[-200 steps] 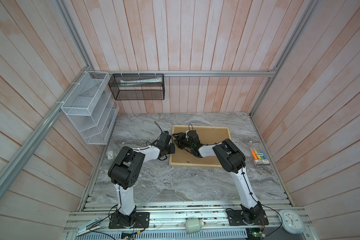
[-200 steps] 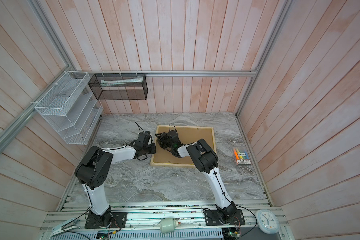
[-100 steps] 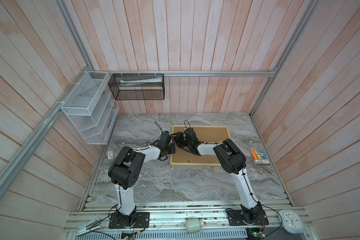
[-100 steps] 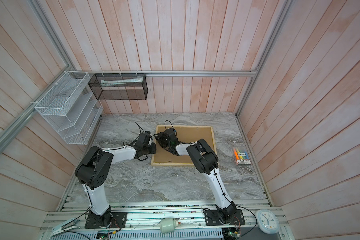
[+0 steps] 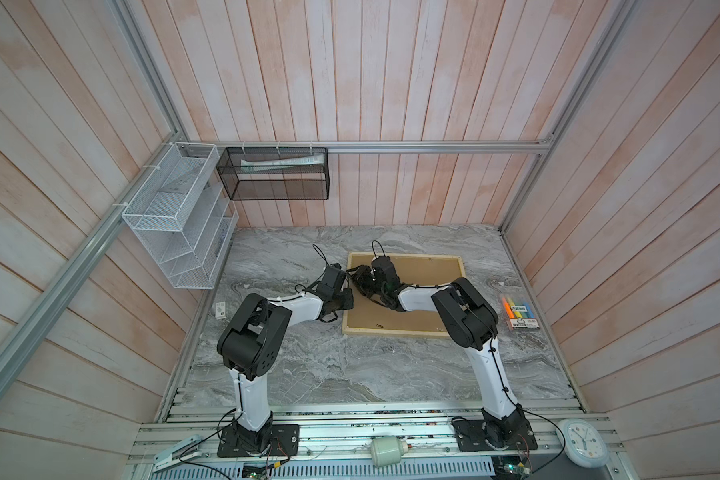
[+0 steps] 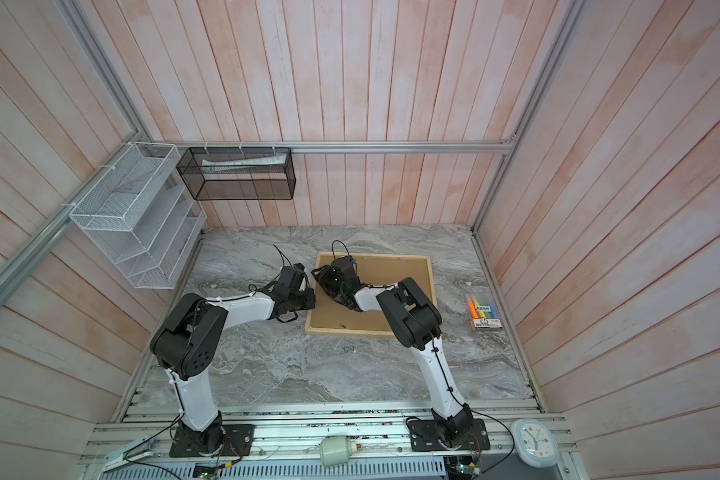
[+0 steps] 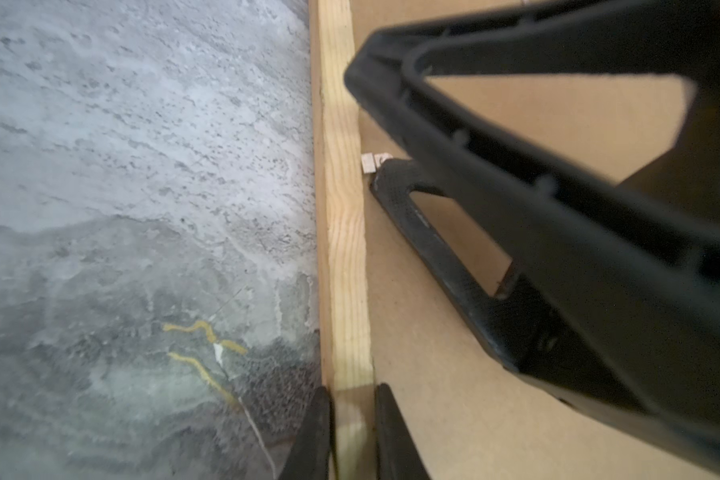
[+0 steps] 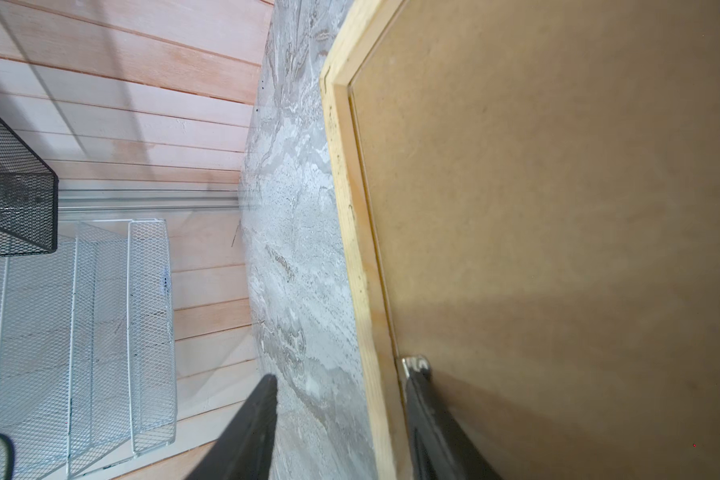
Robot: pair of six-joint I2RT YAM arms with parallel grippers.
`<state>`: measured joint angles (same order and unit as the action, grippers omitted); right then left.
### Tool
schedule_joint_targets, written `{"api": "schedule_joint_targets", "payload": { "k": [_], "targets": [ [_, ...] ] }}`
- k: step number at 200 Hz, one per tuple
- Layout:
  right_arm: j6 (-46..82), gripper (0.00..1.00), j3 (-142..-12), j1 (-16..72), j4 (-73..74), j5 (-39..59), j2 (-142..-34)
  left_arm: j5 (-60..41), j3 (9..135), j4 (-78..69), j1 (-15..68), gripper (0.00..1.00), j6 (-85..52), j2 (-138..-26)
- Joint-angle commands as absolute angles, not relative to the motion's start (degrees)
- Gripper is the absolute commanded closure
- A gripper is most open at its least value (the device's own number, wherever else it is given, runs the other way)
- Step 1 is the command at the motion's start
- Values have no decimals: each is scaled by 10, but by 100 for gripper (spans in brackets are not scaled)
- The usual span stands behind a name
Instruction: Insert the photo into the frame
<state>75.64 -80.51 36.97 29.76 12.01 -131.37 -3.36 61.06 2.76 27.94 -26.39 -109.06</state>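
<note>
The frame [image 5: 429,270] lies back-up on the tabletop [image 5: 308,374]. Left hand [image 7: 352,390] pinches its rail [image 7: 344,208]. Right hand [image 8: 341,376], jaws apart, touches a clip [image 8: 414,363]. No photo visible, so probably early.

Saw pink plank walls [image 5: 391,83] closing three sides of a grey marbled tabletop [image 5: 329,374]. Noted an aluminium rail [image 5: 433,146] across the back wall, carrying a black mesh basket [image 5: 275,174]. Found a white wire rack [image 5: 175,224] on the left wall beside it.
</note>
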Motion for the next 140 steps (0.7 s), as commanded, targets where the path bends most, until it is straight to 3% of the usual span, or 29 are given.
{"api": "schedule_joint_targets", "payload": {
  "k": [1,96,140],
  "targets": [
    [764,48,-802,366,261,103,-1349,-124,590,96,295,91,-269,-1102],
    [751,48,-854,362,246,111,-1380,-159,580,73,283,91,-275,-1111],
    [619,47,-860,355,265,165,-1326,-174,561,37,220,92,-294,-1110]
  ]
}}
